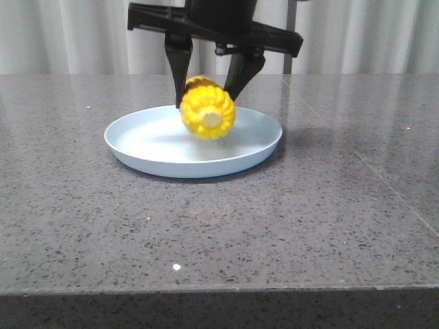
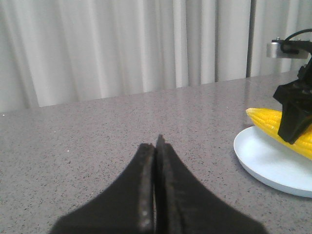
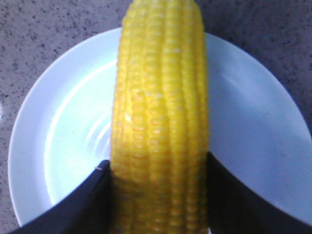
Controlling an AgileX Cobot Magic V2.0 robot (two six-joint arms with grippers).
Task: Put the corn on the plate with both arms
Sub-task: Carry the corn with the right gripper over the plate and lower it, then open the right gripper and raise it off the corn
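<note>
Occupying the nearest ground, a grey speckled stone table (image 1: 219,233), its front edge closest to the camera. Next back, a pale blue plate (image 1: 137,147) resting flat on the table. Over the plate's middle, the corn (image 1: 208,113), pale stub end facing forward, clamped on both flanks by the right gripper (image 1: 209,82), whose dark fingers (image 3: 92,204) press against the kernels. Left gripper (image 2: 156,190) sits apart over bare table, jaws pressed together, holding nothing. Farthest back, a white pleated curtain (image 1: 68,34).
</note>
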